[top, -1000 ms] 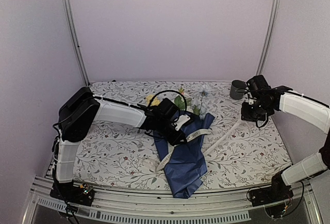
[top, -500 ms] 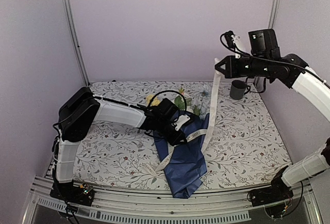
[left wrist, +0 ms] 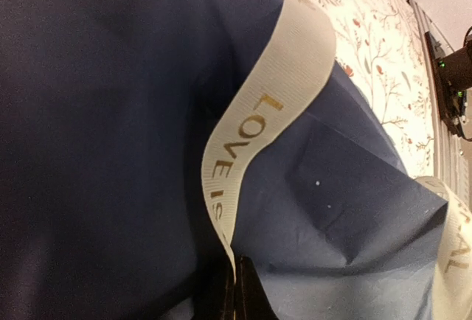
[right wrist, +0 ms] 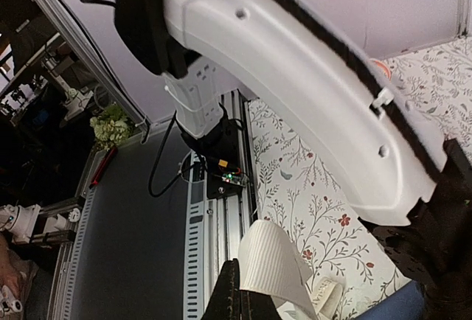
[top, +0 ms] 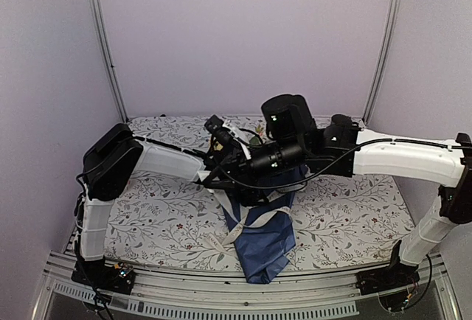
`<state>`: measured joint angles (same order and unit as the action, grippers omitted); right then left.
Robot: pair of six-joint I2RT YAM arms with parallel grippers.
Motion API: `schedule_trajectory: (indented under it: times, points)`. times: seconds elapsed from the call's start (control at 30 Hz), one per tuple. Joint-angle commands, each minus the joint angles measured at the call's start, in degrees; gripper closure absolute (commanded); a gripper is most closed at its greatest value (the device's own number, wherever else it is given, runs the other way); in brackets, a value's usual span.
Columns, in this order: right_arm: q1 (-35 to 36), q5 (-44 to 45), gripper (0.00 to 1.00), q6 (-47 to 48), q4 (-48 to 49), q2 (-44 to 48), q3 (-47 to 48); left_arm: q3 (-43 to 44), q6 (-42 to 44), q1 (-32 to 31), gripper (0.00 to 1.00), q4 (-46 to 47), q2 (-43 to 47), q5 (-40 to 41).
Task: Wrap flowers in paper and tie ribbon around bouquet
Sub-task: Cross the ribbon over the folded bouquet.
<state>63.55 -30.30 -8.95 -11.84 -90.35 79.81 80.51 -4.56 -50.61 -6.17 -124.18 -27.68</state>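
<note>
Clearly, ribbon (left wrist: 254, 124) pinched in left gripper (left wrist: 237, 284).

The left arm (top: 166, 161) and right arm (top: 402, 159) wear smooth white shells between bulky black joints. A black ribbed strip runs along the left shell, beside small round holes. Thin black cables trail along the right arm. The left base (top: 110, 274) and right base (top: 387, 282) expose small boards and loose wires.

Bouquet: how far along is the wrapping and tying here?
Done: the bouquet sits coned in paper. In hand: left gripper and right gripper each pinch the ribbon, which crosses the cone. Remaining: no knot or bow shows yet.
</note>
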Motion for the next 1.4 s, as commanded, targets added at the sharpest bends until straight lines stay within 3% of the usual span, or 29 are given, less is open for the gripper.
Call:
schedule_trajectory:
  times: [0.0,0.17,0.23,0.3,0.33,0.43,0.53,0.63,0.77,0.87,1.17,1.37]
  points:
    - [1.04,3.45,1.0,1.41,-0.02,-6.95,3.39,-0.91,0.74,0.81,1.0,0.9,-0.53,-2.01]
    - [1.02,11.91,1.0,2.5,-3.02,-12.96,6.23,-1.19,1.13,1.01,1.0,1.25,-0.63,-2.46]
    - [1.03,14.72,0.86,2.91,-6.25,-15.17,8.33,-1.19,1.16,1.11,1.0,1.26,-0.58,-2.39]
    - [1.25,14.81,0.58,3.22,-8.43,-15.88,9.38,-1.31,1.17,1.21,1.0,1.26,-0.46,-2.29]
    - [1.55,15.05,0.5,3.44,-8.88,-15.61,9.29,-1.39,1.21,1.29,1.0,1.35,-0.45,-2.29]
    - [2.09,16.12,0.36,4.19,-9.6,-13.19,7.73,-1.34,1.28,1.47,1.0,1.35,-0.64,-2.21]
    - [2.25,15.73,0.3,3.96,-8.61,-8.76,4.21,-1.41,1.37,1.64,1.0,1.34,-0.69,-2.21]
    - [2.24,13.56,0.31,2.35,-5.04,-3.0,-1.85,-1.47,1.39,1.66,1.0,1.43,-0.71,-2.25]
    - [0.86,9.93,0.38,-3.21,5.67,5.94,-17.85,-1.77,1.03,1.77,1.0,2.4,-0.1,-2.16]
    - [-2.94,6.86,0.53,-10.55,12.05,8.56,-27.65,-2.02,0.59,1.82,1.0,3.98,0.87,-2.92]
    - [-6.99,7.68,0.84,-24.73,18.86,1.89,-39.03,-1.41,0.16,1.83,1.0,6.42,3.77,-2.08]
    - [-7.59,7.43,0.93,-31.95,24.2,-3.84,-43.57,-1.62,0.02,1.73,1.0,8.79,8.29,-0.88]
